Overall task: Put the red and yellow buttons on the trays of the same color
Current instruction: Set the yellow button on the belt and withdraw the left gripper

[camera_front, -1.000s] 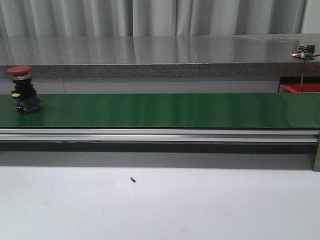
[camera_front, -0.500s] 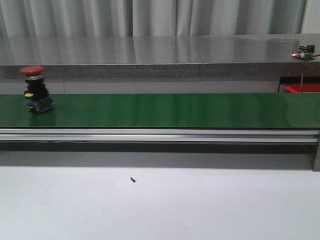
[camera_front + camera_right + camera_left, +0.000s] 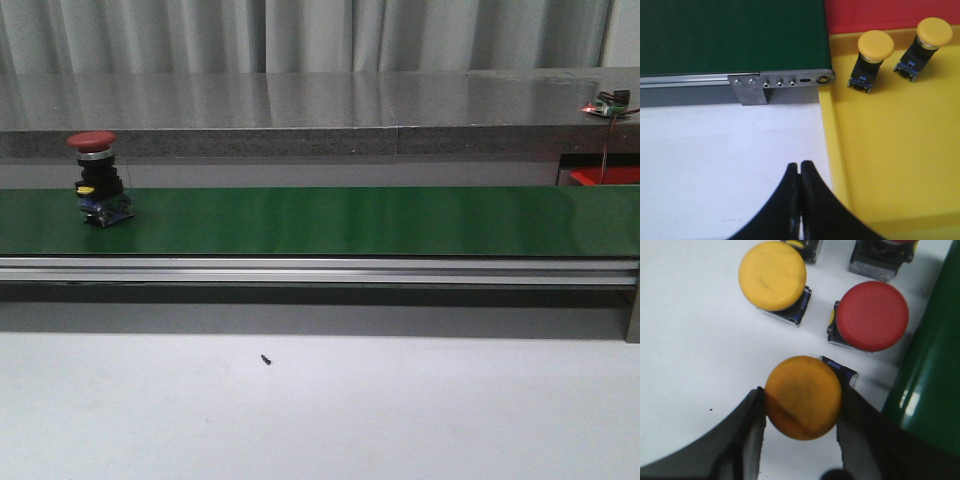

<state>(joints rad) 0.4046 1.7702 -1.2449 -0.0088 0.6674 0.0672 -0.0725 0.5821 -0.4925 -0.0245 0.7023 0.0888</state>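
In the left wrist view my left gripper point(image 3: 802, 394) is shut on a yellow button point(image 3: 802, 405), one finger on each side of its cap, just above the white table. Beyond it stand another yellow button point(image 3: 772, 275) and a red button point(image 3: 871, 315). A red button point(image 3: 98, 178) on a black base rides the green belt point(image 3: 350, 220) at the far left of the front view. My right gripper point(image 3: 800, 166) is shut and empty over the white table, beside the yellow tray point(image 3: 890, 160). That tray holds two yellow buttons point(image 3: 874, 50) point(image 3: 932, 35). A red tray point(image 3: 890, 15) lies beyond it.
The belt's metal end bracket point(image 3: 782, 82) sits close to the yellow tray's corner. A red tray edge point(image 3: 605, 177) shows at the far right behind the belt. A small dark screw point(image 3: 266, 359) lies on the white table. A further button base point(image 3: 880, 260) is cut off by the frame.
The red button on the belt has travelled to the right along it. Nothing else in the front view has moved.
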